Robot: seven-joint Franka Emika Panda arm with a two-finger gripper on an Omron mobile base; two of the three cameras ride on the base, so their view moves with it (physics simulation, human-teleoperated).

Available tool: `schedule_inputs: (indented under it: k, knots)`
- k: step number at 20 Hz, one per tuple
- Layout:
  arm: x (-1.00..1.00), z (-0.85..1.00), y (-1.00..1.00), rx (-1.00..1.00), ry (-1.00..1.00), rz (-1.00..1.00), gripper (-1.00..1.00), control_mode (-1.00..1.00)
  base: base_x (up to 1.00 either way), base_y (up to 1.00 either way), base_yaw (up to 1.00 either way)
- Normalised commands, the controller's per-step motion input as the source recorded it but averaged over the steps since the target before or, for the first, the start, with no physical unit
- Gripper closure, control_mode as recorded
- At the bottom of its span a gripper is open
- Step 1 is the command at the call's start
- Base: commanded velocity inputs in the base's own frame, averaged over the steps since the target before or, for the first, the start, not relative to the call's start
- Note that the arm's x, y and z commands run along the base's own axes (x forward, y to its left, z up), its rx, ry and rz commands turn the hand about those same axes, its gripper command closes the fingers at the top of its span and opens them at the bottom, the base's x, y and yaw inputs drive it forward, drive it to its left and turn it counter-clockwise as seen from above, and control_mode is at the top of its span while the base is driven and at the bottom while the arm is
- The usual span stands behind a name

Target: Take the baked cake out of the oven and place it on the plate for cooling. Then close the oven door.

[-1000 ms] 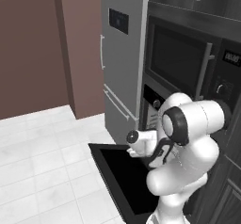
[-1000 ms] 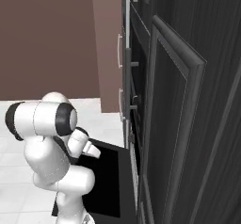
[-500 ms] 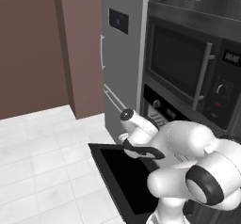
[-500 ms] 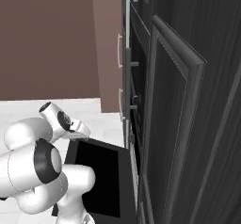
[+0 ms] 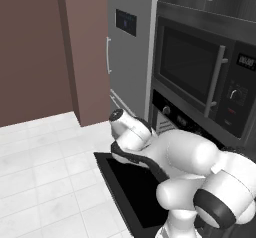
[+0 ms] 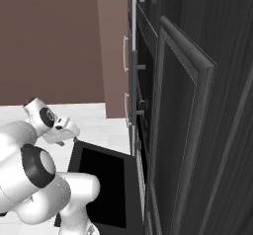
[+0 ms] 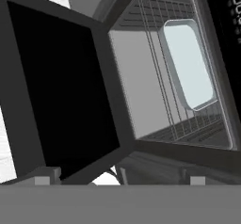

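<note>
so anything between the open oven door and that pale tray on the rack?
Nothing in the hand view: bare oven floor and wire rack run from the oven door to the pale tray. The cake itself isn't discernible.

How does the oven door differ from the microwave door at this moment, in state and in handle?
The oven door is open, folded down flat over the floor, while the microwave door stands shut and upright. The microwave door carries a vertical bar handle at its right edge; the oven door's handle cannot be made out past the arm. The oven door sits low, the microwave door above it. Both are black, glass-fronted panels in the same dark cabinet wall.
</note>
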Motion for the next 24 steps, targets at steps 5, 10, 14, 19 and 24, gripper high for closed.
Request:
schedule_inputs:
  k: [5, 10, 14, 19, 24]
  knots:
    - [-0.29, -0.04, 0.83, -0.29, 0.00, 0.00, -1.00, -1.00, 0.00, 0.00, 0.00]
    - [-0.28, -0.17, 0.67, -0.25, 0.00, 0.00, -1.00, -1.00, 0.00, 0.00, 0.00]
    - [-0.17, -0.40, 0.43, -0.19, 0.00, 0.00, -1.00, -1.00, 0.00, 0.00, 0.00]
    - [-0.05, -0.54, 0.25, -0.14, 0.00, 0.00, -1.00, -1.00, 0.00, 0.00, 0.00]
    - [0.00, -0.62, 0.25, -0.10, -0.05, 0.00, -1.00, -1.00, 0.00, 0.00, 0.00]
